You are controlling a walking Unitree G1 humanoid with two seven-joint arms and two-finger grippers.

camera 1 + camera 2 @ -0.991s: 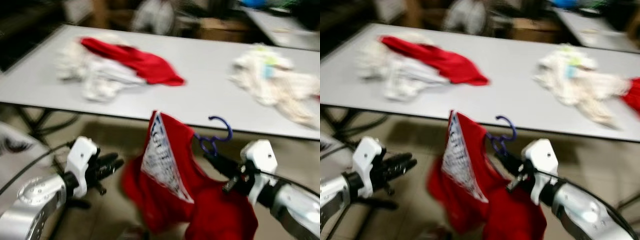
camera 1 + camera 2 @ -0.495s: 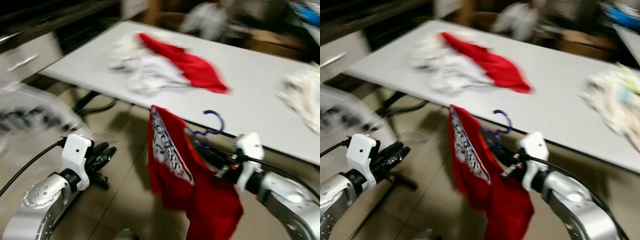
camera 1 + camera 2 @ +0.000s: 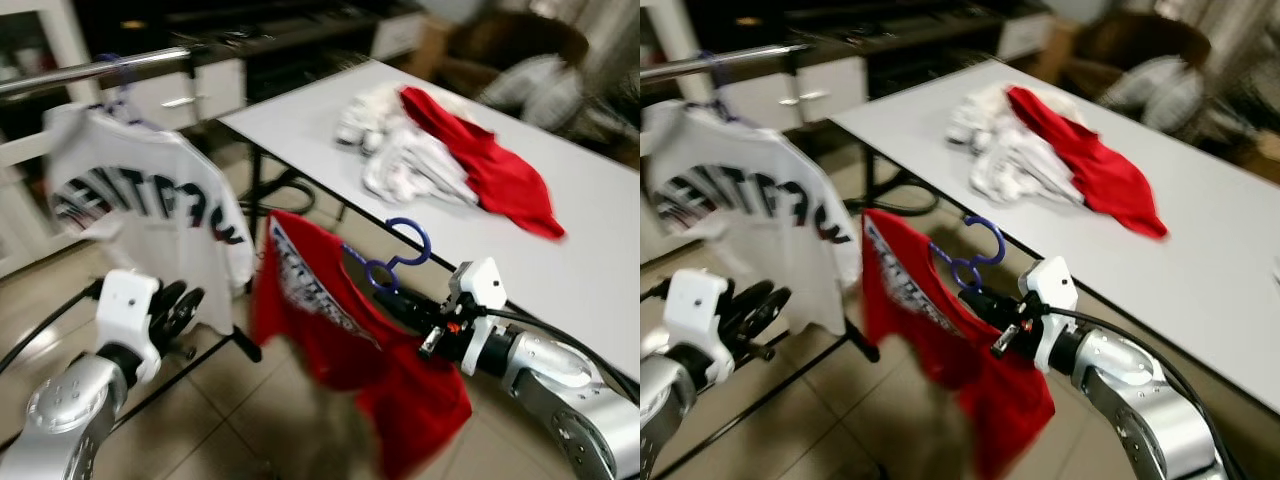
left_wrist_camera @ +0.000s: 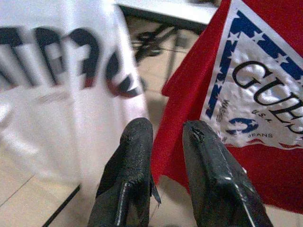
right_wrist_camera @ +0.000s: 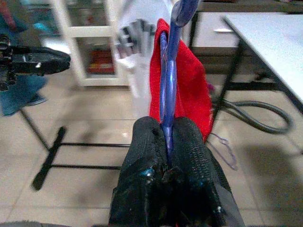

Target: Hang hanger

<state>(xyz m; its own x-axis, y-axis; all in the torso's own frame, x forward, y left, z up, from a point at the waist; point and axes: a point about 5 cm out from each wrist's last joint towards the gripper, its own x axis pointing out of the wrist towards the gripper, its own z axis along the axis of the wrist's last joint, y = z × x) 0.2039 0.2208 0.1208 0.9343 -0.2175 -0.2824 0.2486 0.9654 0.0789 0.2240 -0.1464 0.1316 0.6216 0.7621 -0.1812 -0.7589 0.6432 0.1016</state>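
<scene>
One blue hanger point(image 3: 398, 258) (hook upward) in right gripper point(image 3: 392, 303).

Rail point(image 3: 110, 68) at left with shirt point(image 3: 150, 215) hanging; table point(image 3: 600, 270) at right, clothes point(image 3: 450, 160) on it; hanger point(image 3: 395, 262) with garment point(image 3: 330, 320) between.

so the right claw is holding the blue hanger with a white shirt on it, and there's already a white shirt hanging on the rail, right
Not quite. The shirt on the blue hanger held by the right claw is red, not white: the left eye view shows the red shirt draped from it. The rest holds: a white shirt hangs on the rail.
</scene>
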